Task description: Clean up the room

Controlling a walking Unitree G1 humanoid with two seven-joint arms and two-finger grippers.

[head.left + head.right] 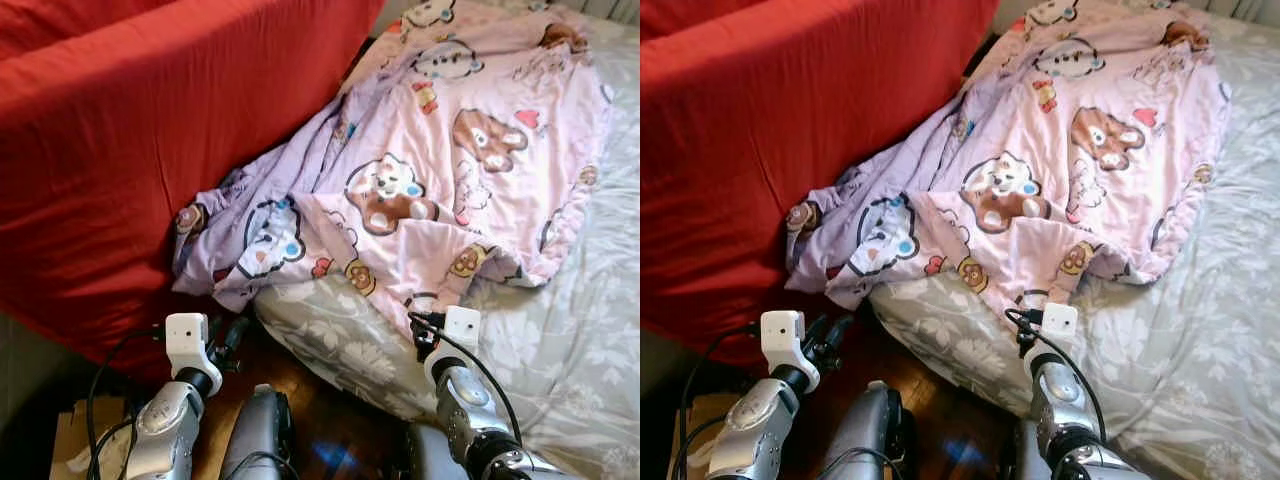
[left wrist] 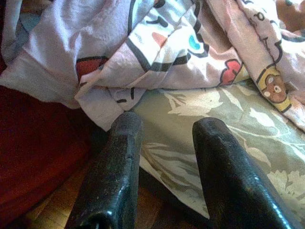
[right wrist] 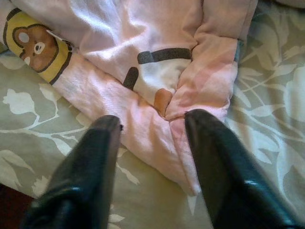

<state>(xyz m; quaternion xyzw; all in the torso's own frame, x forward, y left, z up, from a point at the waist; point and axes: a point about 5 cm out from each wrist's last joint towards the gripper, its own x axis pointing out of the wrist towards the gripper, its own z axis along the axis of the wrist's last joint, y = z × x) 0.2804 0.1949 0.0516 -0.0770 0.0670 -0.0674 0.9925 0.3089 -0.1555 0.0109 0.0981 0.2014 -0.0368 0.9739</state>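
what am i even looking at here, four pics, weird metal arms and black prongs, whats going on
This is a humanoid robot tidying a bedroom. The two wide pictures come from cameras on its head, looking down at its silver arms. The two close-ups come from cameras on its wrists, looking along each gripper's two black fingers. A pink cartoon-bear blanket lies crumpled on a bed with a grey leaf-patterned sheet, beside a red-covered sofa. The left gripper and right gripper are open at the blanket's near edge, holding nothing.
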